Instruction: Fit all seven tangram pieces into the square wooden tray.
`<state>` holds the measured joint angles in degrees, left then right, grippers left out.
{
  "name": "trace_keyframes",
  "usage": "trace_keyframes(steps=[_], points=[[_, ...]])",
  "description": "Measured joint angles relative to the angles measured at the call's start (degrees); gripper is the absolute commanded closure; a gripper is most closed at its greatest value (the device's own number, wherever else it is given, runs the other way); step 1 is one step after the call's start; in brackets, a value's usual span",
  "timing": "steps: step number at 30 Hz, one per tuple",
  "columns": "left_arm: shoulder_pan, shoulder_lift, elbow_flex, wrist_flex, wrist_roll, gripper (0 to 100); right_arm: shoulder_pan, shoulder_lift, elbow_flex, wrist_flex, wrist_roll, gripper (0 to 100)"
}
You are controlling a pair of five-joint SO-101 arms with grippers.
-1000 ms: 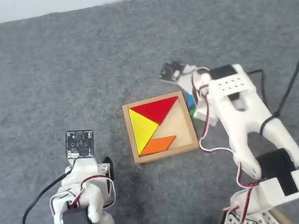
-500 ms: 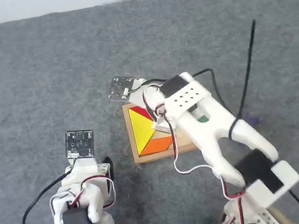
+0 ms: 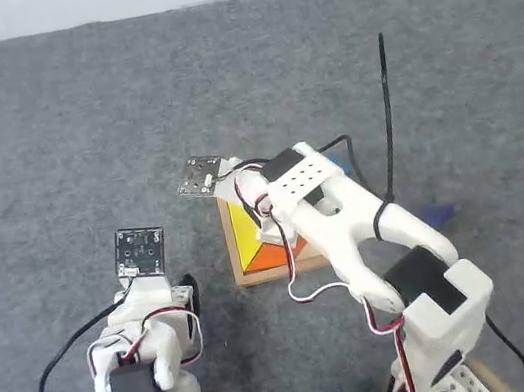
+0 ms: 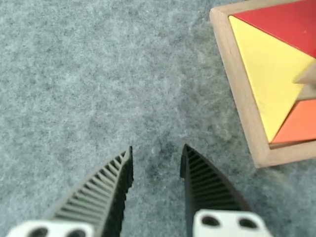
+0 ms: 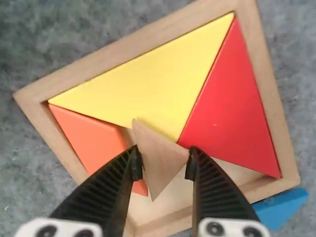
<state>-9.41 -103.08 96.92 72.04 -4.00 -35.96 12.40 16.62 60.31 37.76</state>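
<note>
Between the two arms on the grey bench point(image 3: 49, 142) lies the square wooden tray point(image 3: 256, 277). At its near edge sits an orange parallelogram point(image 3: 268, 255). A large yellow triangle point(image 3: 246, 231) lies against it along the tray's left side. Past that, a large red triangle point(image 5: 227, 113) meets the yellow one edge to edge. A strip of bare tray floor shows beside the red piece.

Over the tray's middle, the right pincer point(image 5: 162, 158) is clamped on a plain wooden triangle point(image 5: 157, 153), one finger against each side. The triangle overlaps the orange and yellow pieces in that view. Whether it touches the tray floor I cannot tell.

Nearer the bases, the left pincer point(image 4: 156, 153) hangs just left of the tray above bare bench, jaws parted and holding nothing.

Just outside the tray's far right corner lies a blue piece point(image 5: 279, 206). A purple piece point(image 3: 436, 217) lies on the bench to the right, well apart from the tray. A black cable point(image 3: 386, 103) rises behind the right arm.

From above, the right arm covers most of the tray. Its wrist view lays the red triangle and the gripped piece open, and the left wrist view takes in the tray's near left corner.
</note>
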Motion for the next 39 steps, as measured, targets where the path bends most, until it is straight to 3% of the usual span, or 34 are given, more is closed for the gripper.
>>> trace_keyframes(steps=[15, 21, 39], points=[[0.00, 0.00, 0.00, 0.00, 0.00, 85, 0.00, 0.00, -0.09, 1.93, 0.09, 87.9], [0.00, 0.00, 0.00, 0.00, 0.00, 85, -0.09, 0.00, -0.09, 2.99, 0.09, 80.7], [0.00, 0.00, 0.00, 0.00, 0.00, 85, 0.44, -3.16, 0.00, 5.01, -0.79, 80.9]])
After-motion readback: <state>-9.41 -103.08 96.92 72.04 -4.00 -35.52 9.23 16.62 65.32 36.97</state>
